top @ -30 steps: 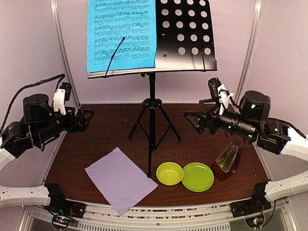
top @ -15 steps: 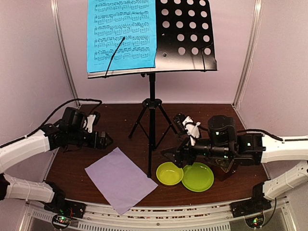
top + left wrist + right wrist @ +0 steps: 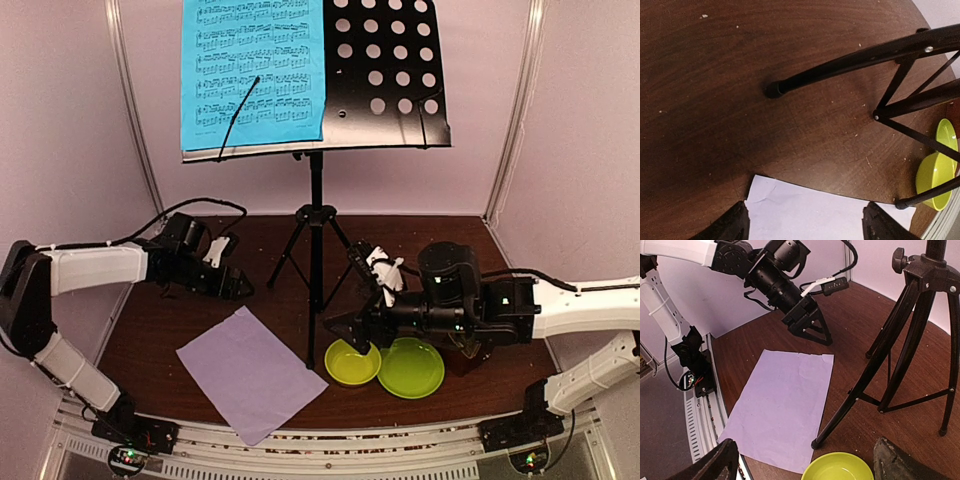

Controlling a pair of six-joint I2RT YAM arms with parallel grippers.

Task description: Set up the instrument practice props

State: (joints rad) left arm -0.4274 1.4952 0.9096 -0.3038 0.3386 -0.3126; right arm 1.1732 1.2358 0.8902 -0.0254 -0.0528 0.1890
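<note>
- black perforated music stand (image 3: 316, 250) stands upright on its tripod legs at the middle of the dark wood counter (image 3: 420, 240), towards the far side; its desk is high at the far wall.
- cyan sheet of printed music (image 3: 252, 70) rests on the left half of the stand's desk, with a thin black retaining arm across its lower part; the right half of the desk is bare metal.
- pale lilac sheet (image 3: 250, 372) lies flat on the counter, near left of the stand's legs and turned at an angle.
- brown metronome (image 3: 463, 360) is on the near right and mostly hidden behind the right arm, so only a dark sliver shows.
- left claw (image 3: 805, 227) is spread wide and holds nothing; it sits low at the far edge of the lilac sheet, whose far corner shows between the fingertips. whether it touches the paper i cannot tell.
- right claw (image 3: 807, 462) is also spread and empty, hanging over the far left rim of the lime-green bowl (image 3: 352, 360), just beside the stand's near leg.
- lime-green plate (image 3: 412, 368) lies right of the bowl, rims touching or nearly so.
</note>
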